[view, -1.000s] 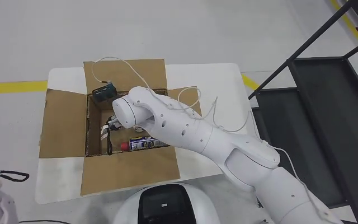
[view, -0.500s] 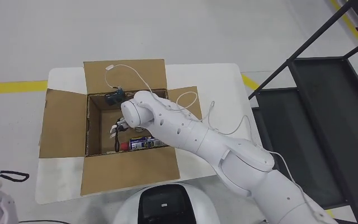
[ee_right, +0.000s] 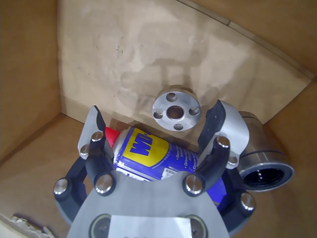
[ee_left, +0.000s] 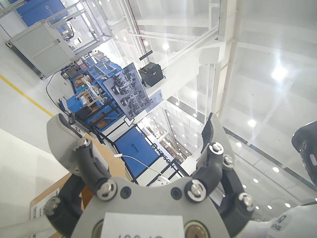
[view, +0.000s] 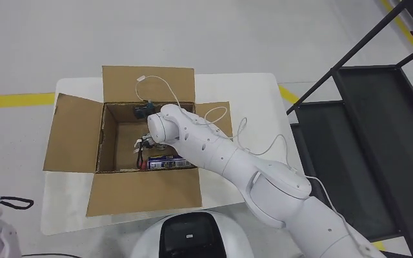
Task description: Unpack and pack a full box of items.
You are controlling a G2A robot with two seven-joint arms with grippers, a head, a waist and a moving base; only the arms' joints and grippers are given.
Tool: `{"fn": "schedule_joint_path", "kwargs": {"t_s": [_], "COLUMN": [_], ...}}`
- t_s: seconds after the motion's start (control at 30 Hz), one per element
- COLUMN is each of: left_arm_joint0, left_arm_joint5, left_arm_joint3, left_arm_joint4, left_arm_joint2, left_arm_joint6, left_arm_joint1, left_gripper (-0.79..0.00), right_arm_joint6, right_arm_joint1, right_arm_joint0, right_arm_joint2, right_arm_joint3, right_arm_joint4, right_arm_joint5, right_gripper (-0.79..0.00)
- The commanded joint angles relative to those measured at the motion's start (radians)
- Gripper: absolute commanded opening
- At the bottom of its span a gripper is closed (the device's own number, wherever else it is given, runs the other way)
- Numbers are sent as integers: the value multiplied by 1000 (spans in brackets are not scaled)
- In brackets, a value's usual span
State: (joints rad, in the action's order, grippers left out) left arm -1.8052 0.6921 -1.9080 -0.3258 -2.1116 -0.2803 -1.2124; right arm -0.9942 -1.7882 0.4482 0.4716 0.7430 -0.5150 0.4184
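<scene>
one second ago the right gripper (ee_right: pixel 156 111) sat nearer the left wall of the box (view: pixel 71 138). it has since slid across the inside towards the right side, and the box has turned a little on the table (view: pixel 239 90), with its left flap now standing higher. i read that as the arm lining up on the next item to lift out, so the unpacking is under way with things left inside. its fingers are spread wide and hold nothing. the spray can (ee_right: pixel 148 151) lies on its side on the box floor, under the gripper and between the two fingers, untouched as far as can be seen. a metal disc (ee_right: pixel 176 112) lies just beyond the fingertips, and a metal sleeve (ee_right: pixel 262 161) lies just outside one finger. the left gripper (ee_left: pixel 136 125) points up at the ceiling, fingers wide and empty.
</scene>
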Motion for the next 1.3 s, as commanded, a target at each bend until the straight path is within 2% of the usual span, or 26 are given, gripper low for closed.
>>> {"fn": "schedule_joint_path", "kwargs": {"t_s": [0.0,0.47,0.63,0.7,0.77,0.8,0.9,1.27], "left_arm_joint0": [0,0,0,0,0,0,0,0], "left_arm_joint5": [0,0,0,0,0,0,0,0], "left_arm_joint3": [0,0,0,0,0,0,0,0], "left_arm_joint4": [0,0,0,0,0,0,0,0], "left_arm_joint2": [0,0,0,0,0,0,0,0], "left_arm_joint6": [0,0,0,0,0,0,0,0], "left_arm_joint1": [0,0,0,0,0,0,0,0], "left_gripper": [0,0,0,0,0,0,0,0], "right_arm_joint6": [-6,37,54,57,58,56,54,37], "right_arm_joint1": [-3,-22,-28,-29,-30,-30,-29,-12], "right_arm_joint0": [-1,22,28,30,32,32,34,57], "right_arm_joint2": [2,10,19,24,29,30,33,54], "right_arm_joint3": [0,-45,-58,-59,-59,-58,-55,60], "right_arm_joint4": [-4,-48,-57,-61,-65,-69,-85,-164], "right_arm_joint5": [4,17,21,21,21,21,23,28], "right_gripper": [-28,-139,-237,-400,-508,-613,-785,-785]}}
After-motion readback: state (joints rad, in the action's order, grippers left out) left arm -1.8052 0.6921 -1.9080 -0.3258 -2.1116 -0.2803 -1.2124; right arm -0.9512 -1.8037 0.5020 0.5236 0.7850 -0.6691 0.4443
